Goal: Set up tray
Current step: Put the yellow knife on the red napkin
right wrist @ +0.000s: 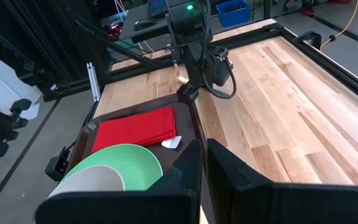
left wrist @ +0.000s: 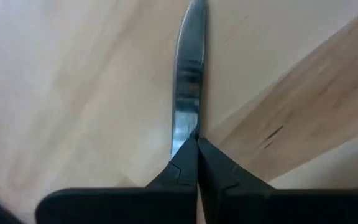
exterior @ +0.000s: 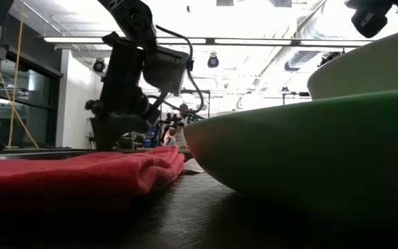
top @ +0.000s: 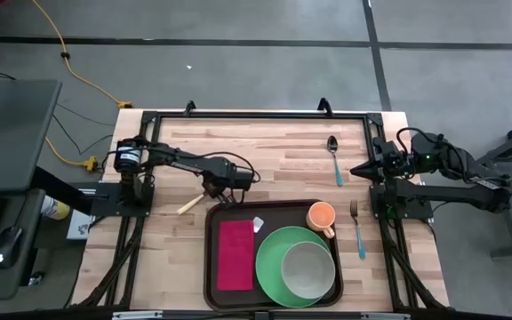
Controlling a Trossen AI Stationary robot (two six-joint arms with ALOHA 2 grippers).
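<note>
The dark brown tray lies at the table's near middle. It holds a red napkin, a green plate with a grey bowl on it, and an orange cup. My left gripper stands just beyond the tray's far left corner, pointing steeply down and nearly shut over a knife. The knife's cream handle sticks out toward the table's near left. My right gripper waits shut, raised over the table's right side. My left gripper has its two fingertips just above the knife's metal blade, which lies flat. The fingers come steeply from above. The blade's tip runs on past them over the wood. The knife still rests on the table.
A blue-handled spoon lies at the far right and a blue-handled fork right of the tray. A small white scrap sits in the tray beside the napkin. Bare wood lies left of the tray and across the table's far half.
</note>
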